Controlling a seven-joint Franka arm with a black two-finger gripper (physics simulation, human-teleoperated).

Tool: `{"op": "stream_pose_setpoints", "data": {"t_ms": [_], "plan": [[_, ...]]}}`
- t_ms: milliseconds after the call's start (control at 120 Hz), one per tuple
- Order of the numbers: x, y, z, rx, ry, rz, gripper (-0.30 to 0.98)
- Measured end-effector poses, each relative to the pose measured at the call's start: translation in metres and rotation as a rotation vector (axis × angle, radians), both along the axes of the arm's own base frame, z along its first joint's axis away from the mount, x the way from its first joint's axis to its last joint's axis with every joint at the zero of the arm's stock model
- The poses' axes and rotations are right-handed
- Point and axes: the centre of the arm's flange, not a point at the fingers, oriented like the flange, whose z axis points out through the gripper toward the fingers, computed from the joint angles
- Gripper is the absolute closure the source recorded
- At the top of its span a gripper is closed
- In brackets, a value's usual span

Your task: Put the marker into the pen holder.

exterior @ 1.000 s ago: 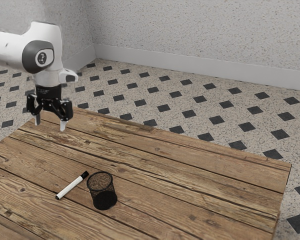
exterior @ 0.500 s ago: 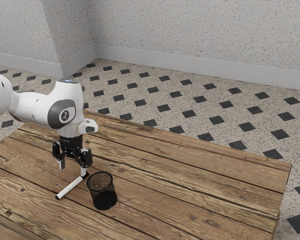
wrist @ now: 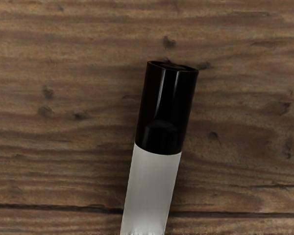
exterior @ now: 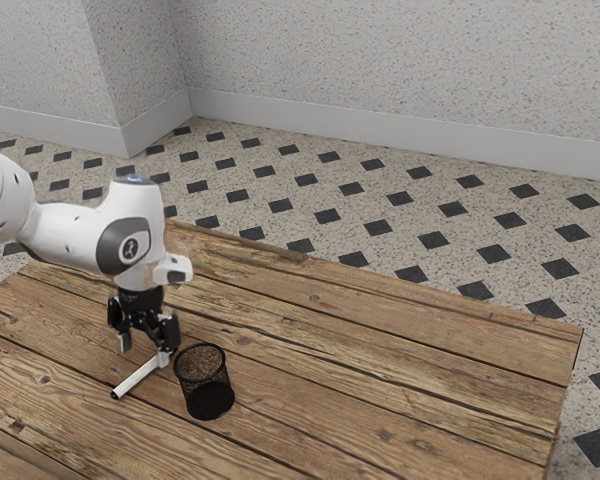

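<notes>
With jaws standing spread, the gripper (exterior: 145,353) is hovering low by the marker's capped end. On the table (exterior: 380,400), the marker (exterior: 135,380) is lying, with the pen holder (exterior: 211,399) sitting at its three o'clock in the exterior view.

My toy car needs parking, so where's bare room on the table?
The widest bare patch of the table runs from the pen holder to the edge at the exterior view's right. More bare wood lies between the marker and that view's lower edge. It's crowded where the gripper is low by the marker, near the pen holder.
</notes>
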Motion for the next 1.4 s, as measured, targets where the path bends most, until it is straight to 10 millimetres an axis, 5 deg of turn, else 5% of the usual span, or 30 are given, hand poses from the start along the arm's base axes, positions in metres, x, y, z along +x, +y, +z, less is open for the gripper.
{"op": "stream_pose_setpoints", "data": {"t_ms": [475,800,1250,1308,1400], "plan": [[-0.001,-0.001,-0.017,-0.031,0.026,-0.055,0.01],[0.004,-0.002,-0.013,-0.021,0.014,-0.101,0.50],[0.005,-0.003,-0.016,-0.010,0.015,-0.121,0.76],[0.007,-0.003,-0.006,-0.001,-0.004,-0.127,0.77],[0.014,-0.005,0.042,0.044,-0.093,-0.163,0.78]]}}
